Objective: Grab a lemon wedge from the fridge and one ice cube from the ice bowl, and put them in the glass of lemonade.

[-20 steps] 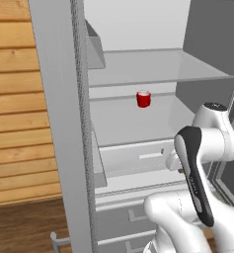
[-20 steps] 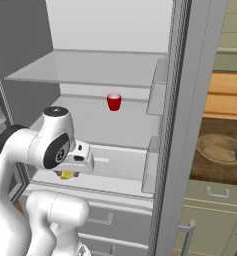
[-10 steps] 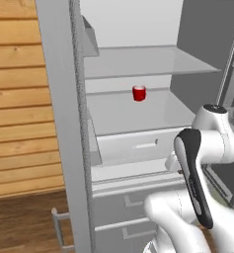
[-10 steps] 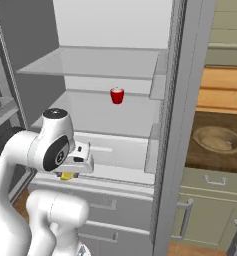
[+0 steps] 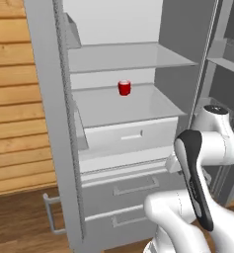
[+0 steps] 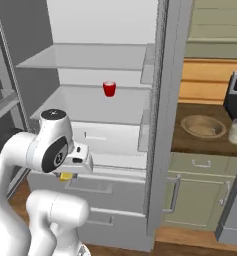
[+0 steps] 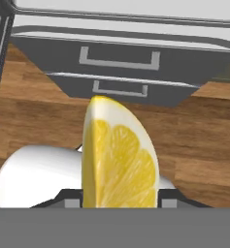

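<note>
The tool (image 7: pixel 120 203) is clamped on the lemon wedge (image 7: pixel 119 155): in the hand view the wedge stands upright between the two dark finger tips, its cut face toward the camera and its rind curving up to a point, so the jaws are only as far apart as the wedge is thick. In the right base view the wedge (image 6: pixel 65 176) shows as a small yellow bit hanging under the white hand at the tool (image 6: pixel 66 172), just in front of the fridge's lower drawers.

Beyond the wedge, at 12 o'clock in the hand view, lie the two grey fridge drawers (image 7: pixel 119 77) with their bar handles, above a wooden floor (image 7: pixel 199 145).

The fridge (image 6: pixel 157 125) stands open in both base views. A small red cup (image 6: pixel 109 88) sits on the middle white shelf (image 6: pixel 80 105), well apart from the tool, at about 1 o'clock from it in the right base view; in the left base view the cup (image 5: pixel 124 87) is at 11 o'clock from the arm's elbow.

At 3 o'clock from the fridge in the right base view, the dark worktop (image 6: pixel 190 142) carries the tan ice bowl (image 6: pixel 203 126), with the glass of lemonade (image 6: pixel 236 131) just beside it on its right. Both are well apart from the tool.
</note>
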Available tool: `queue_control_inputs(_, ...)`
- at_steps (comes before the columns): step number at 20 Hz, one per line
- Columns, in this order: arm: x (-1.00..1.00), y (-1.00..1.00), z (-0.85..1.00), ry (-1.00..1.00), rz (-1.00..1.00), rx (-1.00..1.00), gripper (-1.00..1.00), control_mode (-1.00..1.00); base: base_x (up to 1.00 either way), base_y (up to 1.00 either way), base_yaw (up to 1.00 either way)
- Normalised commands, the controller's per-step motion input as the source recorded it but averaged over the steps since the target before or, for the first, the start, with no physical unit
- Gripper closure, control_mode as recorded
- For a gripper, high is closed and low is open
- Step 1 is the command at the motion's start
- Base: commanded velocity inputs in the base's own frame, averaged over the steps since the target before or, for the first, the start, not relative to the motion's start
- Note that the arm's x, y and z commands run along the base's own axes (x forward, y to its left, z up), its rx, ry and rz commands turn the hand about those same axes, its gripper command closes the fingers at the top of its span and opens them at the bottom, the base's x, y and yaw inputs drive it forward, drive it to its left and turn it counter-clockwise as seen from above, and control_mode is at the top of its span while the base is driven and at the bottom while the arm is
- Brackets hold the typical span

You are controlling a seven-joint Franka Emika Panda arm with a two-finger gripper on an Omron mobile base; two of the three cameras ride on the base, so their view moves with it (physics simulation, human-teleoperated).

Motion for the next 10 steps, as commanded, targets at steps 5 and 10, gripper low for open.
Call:
queue_control_inputs(5, 0.0, 0.0, 0.0, 0.0, 0.0, 0.0, 1.0, 1.0, -0.19, -0.21, -0.72)
queue_control_inputs(10, 0.0, 0.0, 0.0, 0.0, 0.0, 0.0, 1.0, 1.0, 0.0, -0.33, -0.75)
